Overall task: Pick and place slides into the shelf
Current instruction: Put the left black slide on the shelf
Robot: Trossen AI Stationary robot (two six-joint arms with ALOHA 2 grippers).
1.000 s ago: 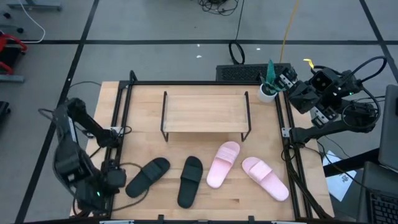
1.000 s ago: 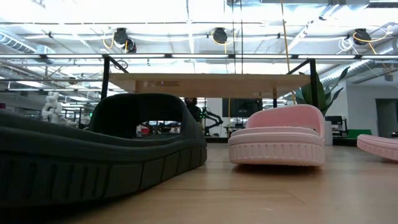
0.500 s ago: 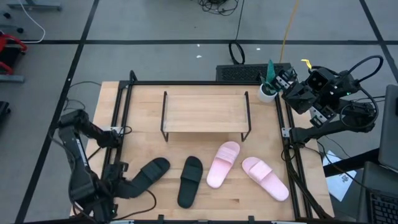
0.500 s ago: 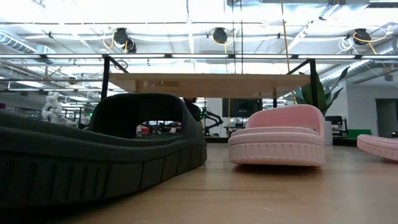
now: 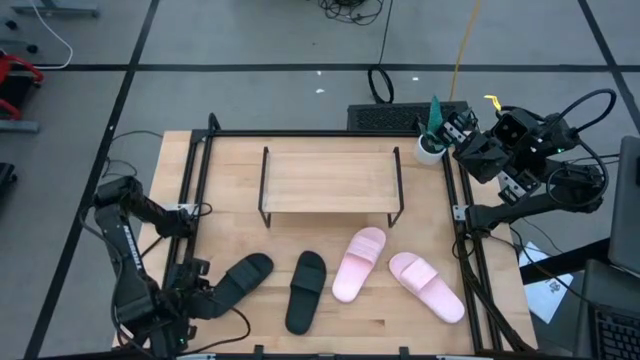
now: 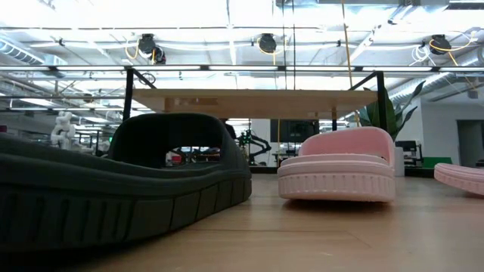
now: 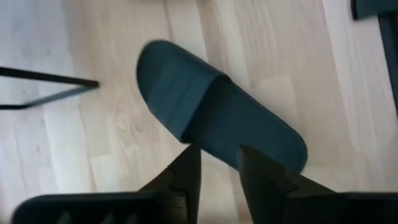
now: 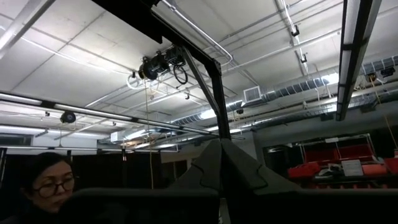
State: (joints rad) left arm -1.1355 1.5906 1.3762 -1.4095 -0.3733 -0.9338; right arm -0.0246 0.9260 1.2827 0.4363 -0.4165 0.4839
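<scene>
- The left gripper point(image 5: 200, 293) sits at the lower left of the high view, its fingers point(image 7: 186, 174) parted a little and holding nothing, the gap aimed at the heel end of the nearest black slide point(image 7: 217, 112); this reads as a line-up for a first grasp.
- That black slide point(image 5: 238, 283) lies angled, strap end up and to the right, at the left end of a loose row in the lower centre of the high view.
- Next along the row are the second black slide point(image 5: 305, 291) and the two pink slides point(image 5: 358, 264) point(image 5: 427, 286), all flat on the table point(image 5: 180, 190), none on the rack yet.
- Above them, in the frame's centre, the shelf point(image 5: 328, 179) stands with its plank top bare.
- At the upper right, the right gripper point(image 5: 460, 130) waits off the table's edge, fingers closed together on nothing, judging by the right wrist view.
</scene>
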